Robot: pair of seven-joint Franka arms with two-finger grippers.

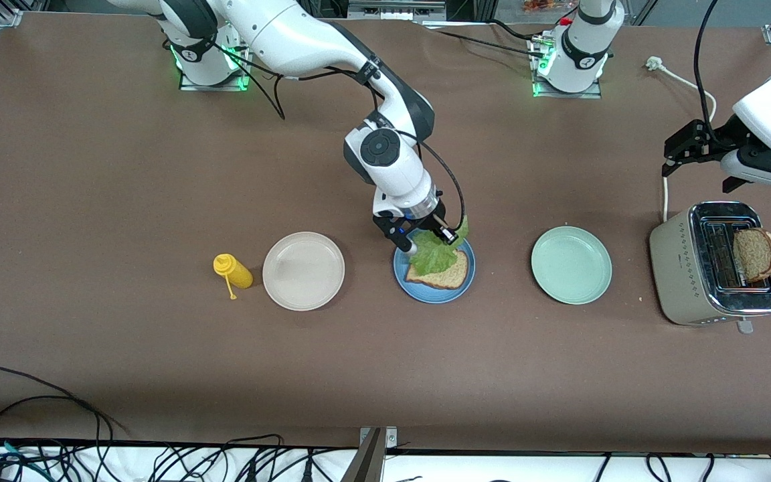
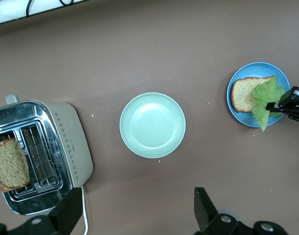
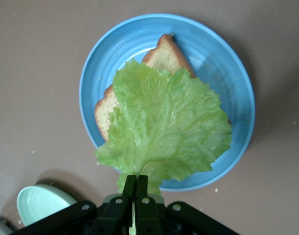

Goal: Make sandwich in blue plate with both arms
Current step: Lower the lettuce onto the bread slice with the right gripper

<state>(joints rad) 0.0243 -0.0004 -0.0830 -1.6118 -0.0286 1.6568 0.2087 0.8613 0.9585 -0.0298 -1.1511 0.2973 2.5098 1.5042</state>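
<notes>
The blue plate (image 1: 434,296) lies mid-table with one brown bread slice (image 1: 451,276) flat on it. My right gripper (image 1: 429,235) is shut on the stem end of a ruffled green lettuce leaf (image 1: 434,254), which hangs low over that slice. In the right wrist view the lettuce (image 3: 164,122) covers most of the bread (image 3: 166,56) in the plate (image 3: 223,63), below the gripper (image 3: 137,181). Another bread slice (image 1: 755,254) stands in the toaster (image 1: 676,268). My left gripper (image 1: 672,152) hangs open and empty above the table beside the toaster, its fingers (image 2: 203,210) wide apart.
A pale green plate (image 1: 571,264) lies between the blue plate and the toaster. A beige plate (image 1: 303,270) and a yellow squeeze bottle (image 1: 232,270) lie toward the right arm's end. A white power cord (image 1: 665,194) runs from the toaster toward the robots' bases.
</notes>
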